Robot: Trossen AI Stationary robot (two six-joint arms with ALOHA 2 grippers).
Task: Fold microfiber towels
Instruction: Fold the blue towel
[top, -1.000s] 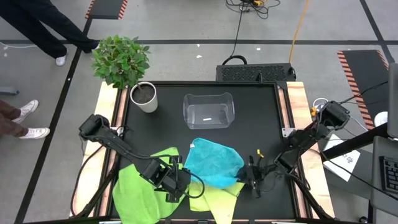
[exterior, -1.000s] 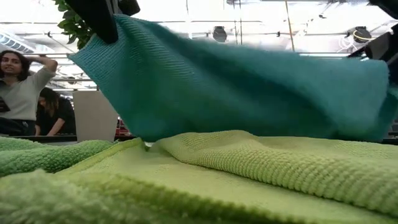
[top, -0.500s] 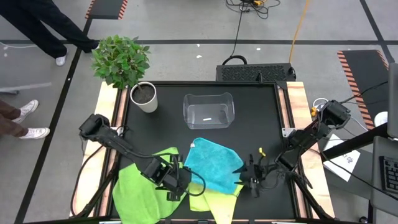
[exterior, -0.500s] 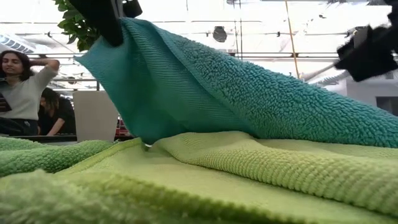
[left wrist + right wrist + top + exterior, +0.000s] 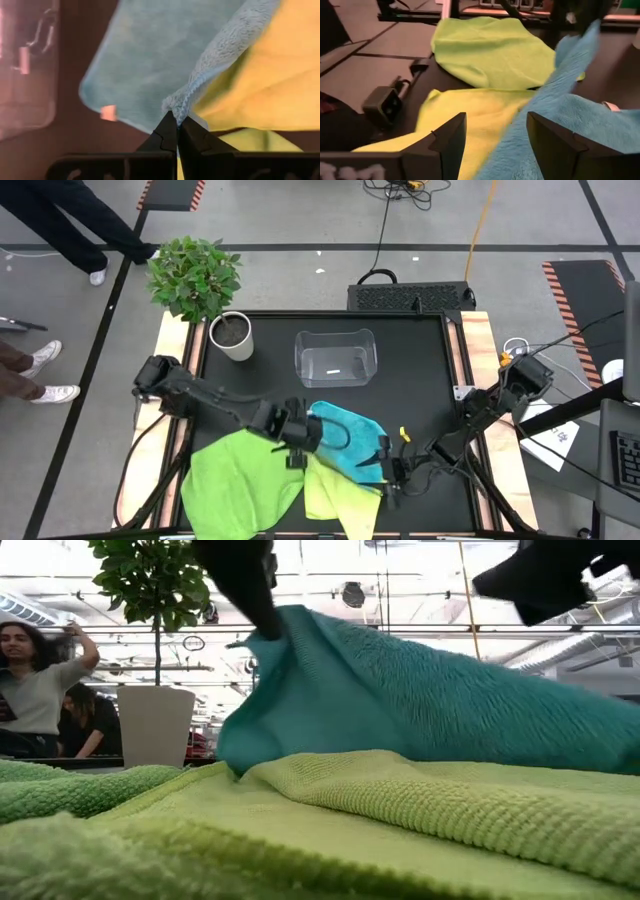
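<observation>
I see grey floor [image 5: 300, 220] with black lines, hazard-striped mats [image 5: 580, 290], cables [image 5: 400, 200], ceiling lights [image 5: 400, 570], and two seated people [image 5: 40, 690] behind the tabletop [image 5: 420, 380].

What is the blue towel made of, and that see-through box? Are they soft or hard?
The blue towel looks like soft, fuzzy cloth, probably microfiber: tiny loops cover it and it droops where the left gripper pinches its edge. The see-through box looks like hard, shiny clear plastic: the dark table shows through it and its walls stand stiff. The pale green towel has a bumpy, woven-looking surface, also soft.
</observation>
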